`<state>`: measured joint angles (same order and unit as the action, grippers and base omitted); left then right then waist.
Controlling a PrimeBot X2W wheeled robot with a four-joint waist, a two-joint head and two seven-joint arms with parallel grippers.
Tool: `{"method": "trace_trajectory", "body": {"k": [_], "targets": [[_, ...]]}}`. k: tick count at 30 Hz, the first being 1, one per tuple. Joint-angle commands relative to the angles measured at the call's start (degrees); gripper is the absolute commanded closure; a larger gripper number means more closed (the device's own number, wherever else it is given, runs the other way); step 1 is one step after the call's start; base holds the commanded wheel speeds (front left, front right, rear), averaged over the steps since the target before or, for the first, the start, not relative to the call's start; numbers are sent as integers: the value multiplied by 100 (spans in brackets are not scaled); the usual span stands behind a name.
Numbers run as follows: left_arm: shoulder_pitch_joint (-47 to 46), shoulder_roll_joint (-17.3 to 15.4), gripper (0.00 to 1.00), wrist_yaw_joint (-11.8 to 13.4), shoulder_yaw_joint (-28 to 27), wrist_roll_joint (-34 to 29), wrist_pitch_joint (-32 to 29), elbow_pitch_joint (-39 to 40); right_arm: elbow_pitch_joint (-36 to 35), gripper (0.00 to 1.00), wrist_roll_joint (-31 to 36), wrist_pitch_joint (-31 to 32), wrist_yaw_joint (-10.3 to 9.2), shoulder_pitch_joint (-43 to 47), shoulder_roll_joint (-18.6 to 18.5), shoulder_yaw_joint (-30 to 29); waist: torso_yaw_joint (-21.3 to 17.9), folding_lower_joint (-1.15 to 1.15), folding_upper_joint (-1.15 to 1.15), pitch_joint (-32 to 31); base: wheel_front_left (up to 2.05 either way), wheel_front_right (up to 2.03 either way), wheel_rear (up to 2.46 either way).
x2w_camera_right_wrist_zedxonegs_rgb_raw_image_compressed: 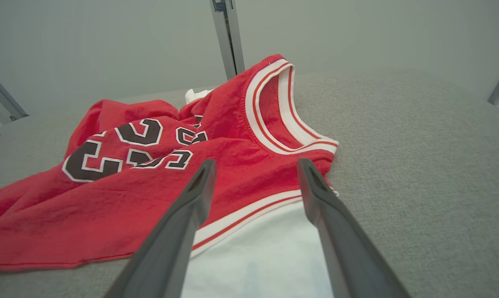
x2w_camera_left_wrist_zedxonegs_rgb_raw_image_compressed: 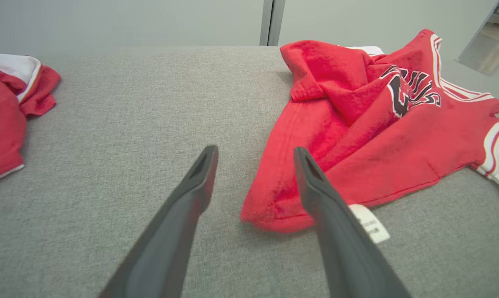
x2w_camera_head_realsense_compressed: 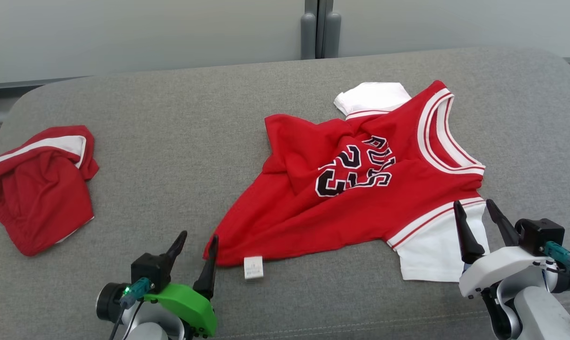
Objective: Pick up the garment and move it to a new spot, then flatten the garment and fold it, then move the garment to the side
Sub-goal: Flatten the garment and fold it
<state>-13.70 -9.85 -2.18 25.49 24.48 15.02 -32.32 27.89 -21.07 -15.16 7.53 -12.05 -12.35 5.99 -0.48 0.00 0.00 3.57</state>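
The red jersey (x2w_camera_head_realsense_compressed: 360,189) is lying crumpled on the gray cushion (x2w_camera_head_realsense_compressed: 171,179). The left gripper (x2w_camera_head_realsense_compressed: 199,236) is sitting open by its bottom corner, maybe just touching it. The right gripper (x2w_camera_head_realsense_compressed: 473,205) is hovering open over the white sleeve (x2w_camera_head_realsense_compressed: 431,257). This looks like the flattening step. Next, both need to pinch edges and pull it smooth.

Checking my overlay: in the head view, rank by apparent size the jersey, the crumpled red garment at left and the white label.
Jersey, largest.
Crumpled red garment, partly cut off at the left edge.
White label, far the smallest.
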Motion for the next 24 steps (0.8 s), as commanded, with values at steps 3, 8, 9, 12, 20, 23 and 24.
{"method": "trace_trajectory", "body": {"k": [3,8,9,12,20,23,24], "targets": [[266,53,0,123,-376,-232,8,295,13,0,-51,-11,-8,90,-49,-34,11,0,0,-70,0,0,0],[647,128,0,187,-908,-551,8,797,-43,0,-27,-11,-8,147,-38,-38,32,0,0,-186,0,0,0],[718,141,0,199,-1012,-614,8,904,-59,0,-12,-11,-8,151,-38,-31,36,0,0,-215,0,0,0],[927,204,0,197,-1314,-777,8,1203,-127,0,23,-11,-8,170,-19,-25,44,0,0,-296,0,0,0],[1291,326,0,168,-2004,-1104,8,1833,-422,0,57,-11,-8,238,-15,-32,36,0,0,-408,0,0,0],[1466,325,0,87,-2223,-1298,8,1966,-594,0,155,-11,-8,291,-69,-43,-2,0,0,-477,0,0,0],[1501,315,0,77,-2287,-1325,8,1999,-632,0,186,-11,-9,310,-83,-55,-14,0,0,-498,0,0,0]]}}
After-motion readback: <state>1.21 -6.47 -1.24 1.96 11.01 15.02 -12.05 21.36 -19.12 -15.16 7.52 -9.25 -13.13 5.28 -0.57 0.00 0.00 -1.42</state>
